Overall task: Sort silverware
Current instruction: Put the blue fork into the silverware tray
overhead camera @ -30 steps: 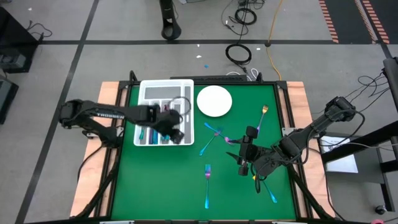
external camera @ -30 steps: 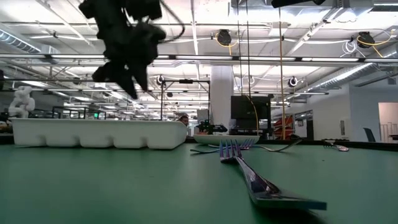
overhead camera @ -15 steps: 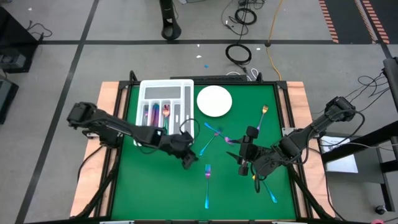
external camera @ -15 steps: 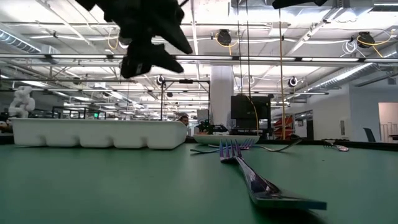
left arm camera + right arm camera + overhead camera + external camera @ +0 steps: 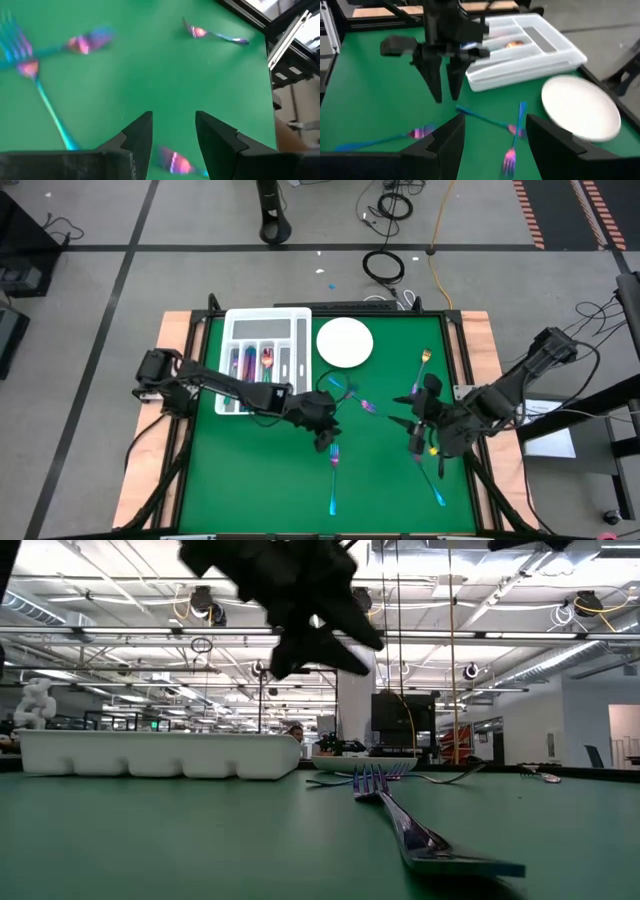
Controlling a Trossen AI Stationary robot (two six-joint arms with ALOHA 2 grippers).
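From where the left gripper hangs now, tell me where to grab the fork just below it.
Take the fork by its thin handle, near the middle, coming straight down with the fingers across it. It lies flat on the green table, tines toward the left gripper, which is open above them, so the handle looks easiest to pinch.

Table layout, viewed from above.

The divided tray (image 5: 266,360) is set at the far left of the table, with cutlery lying in its slots, and the plate (image 5: 345,342) is placed just beside it on the right. A fork (image 5: 333,478) lies near the front centre. Crossed pieces (image 5: 345,393) are found between plate and fork. A further piece (image 5: 421,367) lies towards the far right.
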